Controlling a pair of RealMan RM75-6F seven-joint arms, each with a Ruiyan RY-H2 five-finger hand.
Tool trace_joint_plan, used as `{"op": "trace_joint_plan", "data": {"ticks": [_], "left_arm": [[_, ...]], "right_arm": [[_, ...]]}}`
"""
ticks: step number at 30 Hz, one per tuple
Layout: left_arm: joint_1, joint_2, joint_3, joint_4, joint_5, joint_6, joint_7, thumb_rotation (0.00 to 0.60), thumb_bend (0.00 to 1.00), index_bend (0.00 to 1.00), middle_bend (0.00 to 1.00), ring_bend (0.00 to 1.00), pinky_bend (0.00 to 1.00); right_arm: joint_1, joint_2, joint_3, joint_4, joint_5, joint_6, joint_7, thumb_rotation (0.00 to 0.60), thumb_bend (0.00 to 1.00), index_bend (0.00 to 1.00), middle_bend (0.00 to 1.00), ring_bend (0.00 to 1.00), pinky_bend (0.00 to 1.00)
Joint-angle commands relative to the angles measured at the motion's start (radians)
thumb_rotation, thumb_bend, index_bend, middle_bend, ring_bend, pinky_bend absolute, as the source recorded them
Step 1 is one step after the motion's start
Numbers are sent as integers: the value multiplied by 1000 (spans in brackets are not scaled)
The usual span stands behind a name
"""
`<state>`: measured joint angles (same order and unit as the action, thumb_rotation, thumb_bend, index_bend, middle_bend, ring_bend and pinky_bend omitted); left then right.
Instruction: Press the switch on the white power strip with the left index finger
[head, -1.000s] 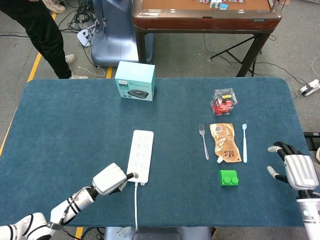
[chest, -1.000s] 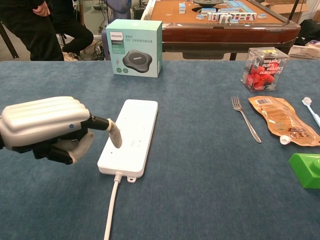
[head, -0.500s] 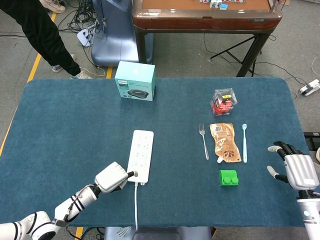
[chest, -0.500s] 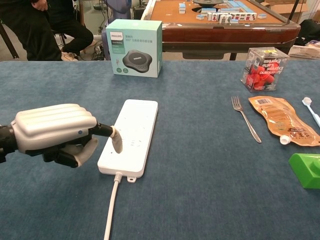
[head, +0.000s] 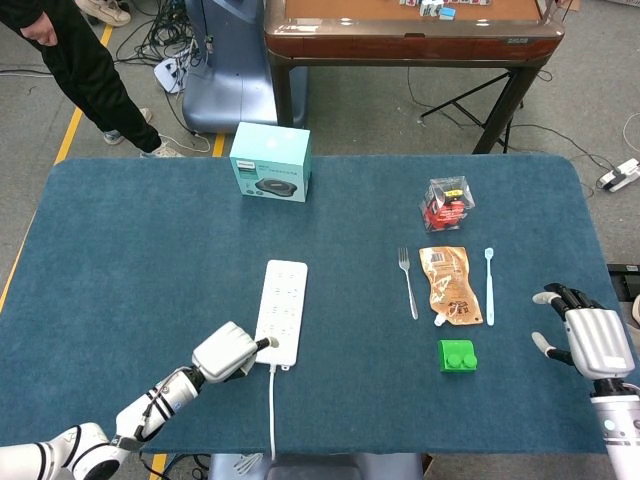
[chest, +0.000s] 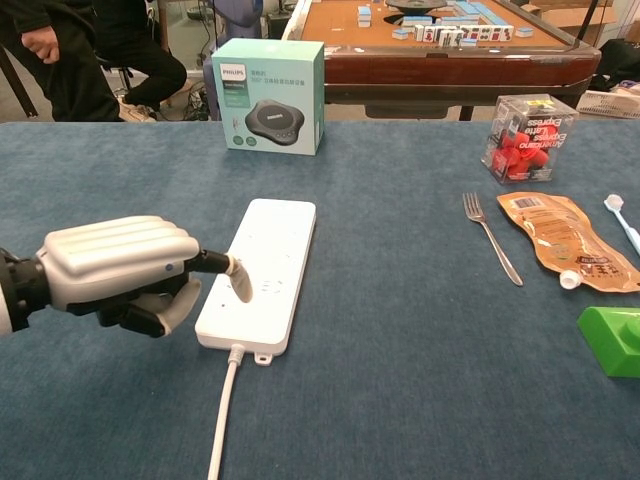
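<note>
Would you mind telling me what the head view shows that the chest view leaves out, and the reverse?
Only the head view shows the right hand, fingers apart and holding nothing near the table's right edge, and the whole green block. Only the chest view shows the PHILIPS lettering on the teal box and the mahjong tiles on the brown table behind. Both show the left hand, one finger extended onto the cable end of the white power strip, plus the fork and pouch.

blue table (head: 130, 260) — power strip (head: 281, 309), fork (head: 407, 281)
</note>
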<state>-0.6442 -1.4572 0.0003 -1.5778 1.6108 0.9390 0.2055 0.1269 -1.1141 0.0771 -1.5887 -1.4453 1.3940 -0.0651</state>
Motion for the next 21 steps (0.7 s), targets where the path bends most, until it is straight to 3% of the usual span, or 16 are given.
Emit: {"op": "trace_joint_plan", "data": {"ticks": [1, 21], "left_arm": [[-3, -3, 0, 1, -4, -1, 3, 600, 851, 335, 1000, 1000, 1000], [-24, -24, 10, 30, -46, -16, 41, 600, 851, 337, 1000, 1000, 1000]], "right_arm": [[1, -1, 0, 1, 1, -1, 1, 600, 200, 349, 263, 271, 457], [6, -5, -2, 8, 10, -14, 3, 600, 200, 349, 263, 271, 457]]}}
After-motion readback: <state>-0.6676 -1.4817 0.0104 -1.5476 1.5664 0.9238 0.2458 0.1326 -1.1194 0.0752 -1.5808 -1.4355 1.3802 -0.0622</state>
